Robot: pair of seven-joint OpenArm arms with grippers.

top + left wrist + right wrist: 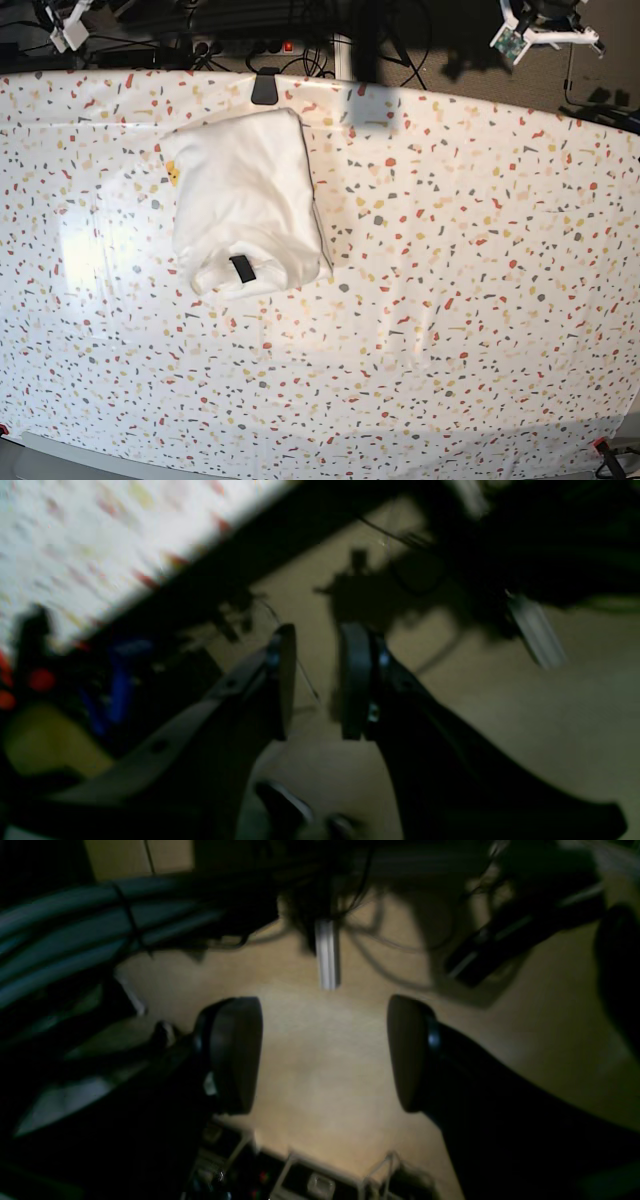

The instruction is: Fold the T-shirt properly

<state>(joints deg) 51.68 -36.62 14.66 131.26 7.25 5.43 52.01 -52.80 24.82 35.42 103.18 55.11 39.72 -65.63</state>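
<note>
Both hands, left [316,680] and right [325,1055], hung parted and empty off the tabletop [480,300]. The white cotton T-shirt [245,200] lay folded; likely only squaring its edges remained.

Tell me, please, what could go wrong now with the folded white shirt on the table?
1. The folded white cotton T-shirt looks uneven; its lower right edge bulges, so it may loosen if touched.
2. It lies close to the black clamp at the far edge of the white speckled tablecloth; a nudge may catch there.
3. The slightly open left gripper and open right gripper face the floor, so returning blindly could disturb it.
</note>
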